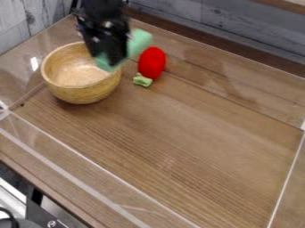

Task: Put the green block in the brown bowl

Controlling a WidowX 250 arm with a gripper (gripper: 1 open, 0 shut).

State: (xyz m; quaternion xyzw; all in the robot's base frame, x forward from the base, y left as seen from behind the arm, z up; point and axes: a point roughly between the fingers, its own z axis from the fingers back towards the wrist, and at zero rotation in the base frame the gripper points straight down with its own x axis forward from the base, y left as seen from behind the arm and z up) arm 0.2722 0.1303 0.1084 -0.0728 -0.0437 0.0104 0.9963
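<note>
readable text: I find none anywhere in the camera view.
green block [135, 43]: I see a plain face, no label or number.
brown bowl [78, 76]: I see only wood grain, no mark or brand.
red rounded object [152, 62]: I see no print on it.
wooden table [202, 134]: I read no sign or sticker on it.
</note>
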